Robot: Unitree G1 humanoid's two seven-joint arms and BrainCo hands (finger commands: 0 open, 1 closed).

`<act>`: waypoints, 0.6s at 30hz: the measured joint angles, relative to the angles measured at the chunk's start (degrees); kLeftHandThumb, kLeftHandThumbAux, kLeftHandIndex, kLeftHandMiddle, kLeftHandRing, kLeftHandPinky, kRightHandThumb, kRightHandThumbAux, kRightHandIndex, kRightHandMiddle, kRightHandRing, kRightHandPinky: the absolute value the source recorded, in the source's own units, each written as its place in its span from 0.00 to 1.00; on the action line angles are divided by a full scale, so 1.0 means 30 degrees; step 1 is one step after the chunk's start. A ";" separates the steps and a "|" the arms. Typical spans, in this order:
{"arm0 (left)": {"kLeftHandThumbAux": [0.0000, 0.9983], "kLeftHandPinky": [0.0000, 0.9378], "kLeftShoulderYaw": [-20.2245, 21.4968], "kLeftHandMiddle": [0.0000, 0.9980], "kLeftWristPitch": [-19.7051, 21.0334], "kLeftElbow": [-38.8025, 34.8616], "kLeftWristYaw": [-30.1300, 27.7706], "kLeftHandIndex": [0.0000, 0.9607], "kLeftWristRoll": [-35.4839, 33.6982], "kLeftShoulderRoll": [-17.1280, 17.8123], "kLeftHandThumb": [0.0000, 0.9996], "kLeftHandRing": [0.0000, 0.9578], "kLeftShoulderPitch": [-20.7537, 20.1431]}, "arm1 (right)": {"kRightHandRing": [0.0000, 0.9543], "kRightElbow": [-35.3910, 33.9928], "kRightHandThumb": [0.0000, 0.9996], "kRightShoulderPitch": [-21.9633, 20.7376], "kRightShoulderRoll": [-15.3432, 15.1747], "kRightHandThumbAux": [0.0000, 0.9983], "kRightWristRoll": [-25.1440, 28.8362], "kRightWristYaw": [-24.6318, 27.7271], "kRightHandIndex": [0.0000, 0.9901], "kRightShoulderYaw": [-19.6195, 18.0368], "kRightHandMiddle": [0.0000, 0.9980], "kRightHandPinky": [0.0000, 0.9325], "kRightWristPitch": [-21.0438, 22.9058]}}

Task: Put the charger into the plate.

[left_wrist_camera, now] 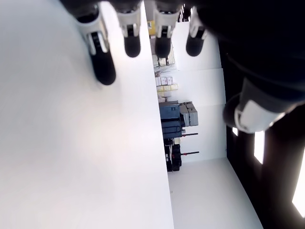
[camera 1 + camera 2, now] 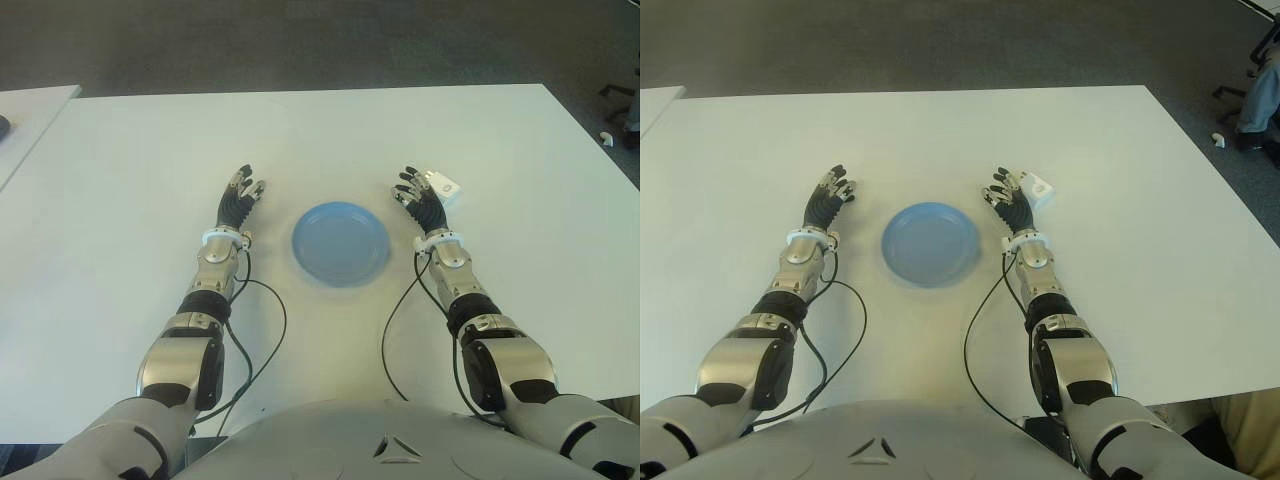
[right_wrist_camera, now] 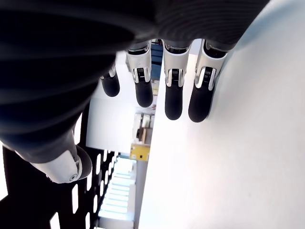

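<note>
Closest to me are my own grey shoulders and forearms, with black cables (image 2: 262, 345) looping from my wrists across the white table (image 2: 120, 170). Both arms reach forward, palms turned inward toward each other.

My left hand (image 2: 238, 200) shows to the left of the blue plate (image 2: 340, 243), well apart from its rim. Its fingers (image 1: 104, 67) are stretched out straight and a little spread, holding nothing; the wrist view shows only bare tabletop beneath them.

My right hand (image 2: 418, 198) shows to the right of the plate, nearer its rim than the left hand is. Its fingers (image 3: 174, 98) are also extended and relaxed, side by side, with nothing between them and the thumb.

My target, the small white charger (image 2: 445, 187), lies on the table just to the outer side of my right hand, beside its back, very close to it. I cannot tell whether any fingertip touches it. It is outside the plate, on the far side of my right hand from it.

Between my two hands the plate holds nothing.
</note>
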 measured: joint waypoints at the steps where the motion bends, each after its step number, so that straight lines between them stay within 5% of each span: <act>1: 0.54 0.00 0.0000 0.00 -0.0015 0.0000 0.0000 0.00 0.0000 -0.0003 0.19 0.00 0.0007 | 0.19 0.0000 0.57 0.0000 0.0002 0.62 0.0001 0.0000 0.03 -0.0015 0.13 0.28 0.0006; 11: 0.56 0.00 0.0002 0.00 -0.0229 0.0049 0.0001 0.00 0.0002 -0.0070 0.21 0.00 0.0068 | 0.19 -0.0497 0.61 0.0019 0.0026 0.63 0.0046 0.0013 0.02 -0.0165 0.14 0.26 0.0561; 18: 0.57 0.01 0.0042 0.00 -0.0572 0.0150 0.0109 0.00 0.0002 -0.0173 0.22 0.00 0.0121 | 0.18 -0.3075 0.61 0.0567 -0.0004 0.63 -0.0078 -0.0027 0.01 0.0011 0.13 0.25 0.2977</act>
